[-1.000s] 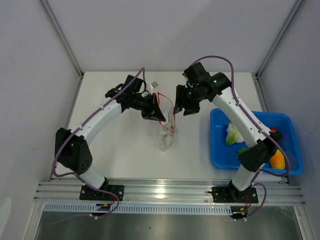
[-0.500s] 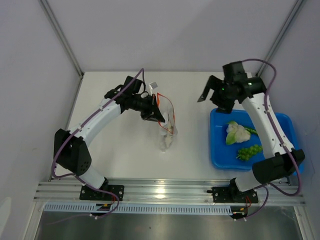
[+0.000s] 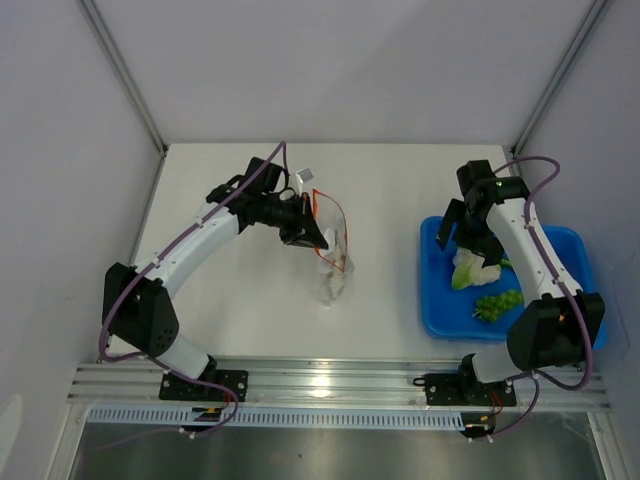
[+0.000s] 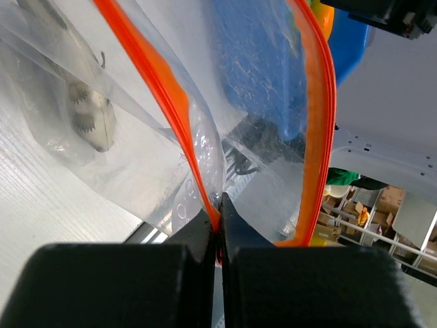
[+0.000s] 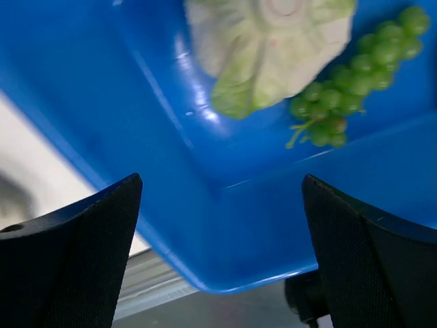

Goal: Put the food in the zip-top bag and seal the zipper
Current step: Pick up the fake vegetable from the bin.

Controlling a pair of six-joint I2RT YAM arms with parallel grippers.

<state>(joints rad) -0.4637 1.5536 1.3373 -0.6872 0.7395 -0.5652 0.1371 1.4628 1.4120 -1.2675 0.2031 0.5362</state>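
Food waits in the blue tray on your right side: a whitish cauliflower with pale green leaves and a bunch of little green grapes right beside it. Both look light and hard, like toys. The cauliflower is wide and bumpy, so I think you should pinch it across a thin part. The grapes are round and may slip, so take them by the middle of the bunch, not by the thin stem.

Your right tool hangs over the tray, close above the cauliflower. Its fingers are apart and hold nothing.

The bag is near the middle of the worktop, well apart from the tray. It is thin, soft and crinkly, so it will flop if you let go. The orange zipper looks like the firmest part, so that is the best place to hold. Your left tool is pinched tight on one side of the zipper and lifts it, so the mouth gapes. The bag's bottom seems to rest on the worktop, with a pale bit inside; I cannot tell what it is.

The zipper is not shut yet. The cauliflower and grapes are not in the bag yet.
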